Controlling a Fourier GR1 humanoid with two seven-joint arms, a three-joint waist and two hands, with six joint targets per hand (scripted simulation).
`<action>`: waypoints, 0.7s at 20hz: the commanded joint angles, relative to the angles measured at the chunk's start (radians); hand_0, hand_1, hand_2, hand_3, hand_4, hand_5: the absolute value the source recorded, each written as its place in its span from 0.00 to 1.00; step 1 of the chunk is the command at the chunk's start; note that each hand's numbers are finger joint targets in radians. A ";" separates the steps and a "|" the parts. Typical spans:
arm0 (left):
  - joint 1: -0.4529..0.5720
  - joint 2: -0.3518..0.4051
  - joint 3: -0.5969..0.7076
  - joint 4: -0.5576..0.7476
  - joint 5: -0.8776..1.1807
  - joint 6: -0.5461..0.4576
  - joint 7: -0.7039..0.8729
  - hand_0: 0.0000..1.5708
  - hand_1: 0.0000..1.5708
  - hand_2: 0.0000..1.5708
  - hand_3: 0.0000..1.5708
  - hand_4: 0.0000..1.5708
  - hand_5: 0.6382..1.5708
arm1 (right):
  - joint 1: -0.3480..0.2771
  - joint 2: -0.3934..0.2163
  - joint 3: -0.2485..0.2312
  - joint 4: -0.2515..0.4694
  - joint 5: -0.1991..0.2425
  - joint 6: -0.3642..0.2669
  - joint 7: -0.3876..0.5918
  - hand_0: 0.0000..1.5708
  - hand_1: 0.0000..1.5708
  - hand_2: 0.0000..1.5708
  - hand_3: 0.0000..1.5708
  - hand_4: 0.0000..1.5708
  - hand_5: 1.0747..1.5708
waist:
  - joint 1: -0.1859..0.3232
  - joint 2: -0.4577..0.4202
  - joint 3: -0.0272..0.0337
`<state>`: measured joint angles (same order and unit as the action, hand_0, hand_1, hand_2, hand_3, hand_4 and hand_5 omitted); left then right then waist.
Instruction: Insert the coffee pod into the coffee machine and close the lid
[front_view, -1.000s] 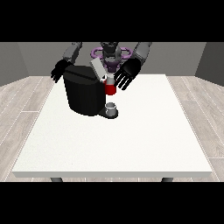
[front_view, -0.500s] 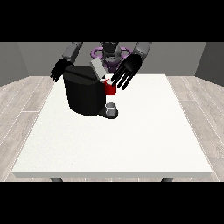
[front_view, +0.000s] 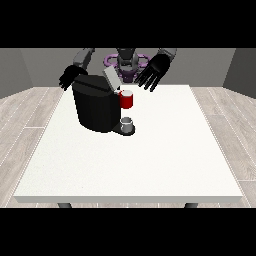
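Note:
The black coffee machine (front_view: 96, 106) stands on the white table (front_view: 150, 160) at the back left. Its grey lid (front_view: 110, 78) is tilted up. A red thing at the machine (front_view: 127, 99) sits on its front right side. Below it, a small grey thing (front_view: 128, 123) rests on the machine's base. The hand at the view's right (front_view: 153, 72) hovers up and to the right of the machine with its fingers spread, touching nothing. The hand at the view's left (front_view: 70, 77) is just behind the machine's top left corner, fingers relaxed and holding nothing.
The robot's torso (front_view: 126, 62) is behind the table's far edge. Wooden floor surrounds the table.
The hand at the view's right has lifted and drawn back to the right, away from the red thing and the lid. The other hand has barely moved.

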<state>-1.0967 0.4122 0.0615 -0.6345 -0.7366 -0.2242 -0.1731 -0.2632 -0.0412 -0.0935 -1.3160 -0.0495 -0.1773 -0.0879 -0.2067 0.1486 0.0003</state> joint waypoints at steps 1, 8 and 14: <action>0.056 -0.057 0.033 -0.029 0.044 0.021 0.007 0.00 0.00 0.00 0.00 0.00 1.00 | 0.095 0.017 -0.002 0.033 -0.009 0.021 -0.093 0.00 0.00 0.00 0.00 0.26 1.00 | 0.026 -0.057 0.0001; 0.195 -0.212 0.246 -0.019 0.321 0.011 -0.055 0.00 0.00 0.00 0.00 0.17 1.00 | 0.135 0.005 -0.039 0.027 -0.024 -0.011 -0.017 0.00 0.00 0.00 0.00 0.24 1.00 | 0.136 -0.199 -0.0022; 0.370 -0.325 0.251 -0.047 0.380 0.007 -0.069 0.00 0.00 0.00 0.00 0.00 1.00 | 0.201 -0.103 -0.047 0.004 -0.012 0.062 0.026 0.00 0.00 0.00 0.00 0.23 1.00 | 0.213 -0.378 -0.0007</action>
<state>-0.8168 0.1754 0.2972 -0.6629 -0.4094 -0.2195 -0.2303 -0.0888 -0.0947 -0.1330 -1.3123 -0.0755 -0.1349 -0.0822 -0.0522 -0.1377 -0.0007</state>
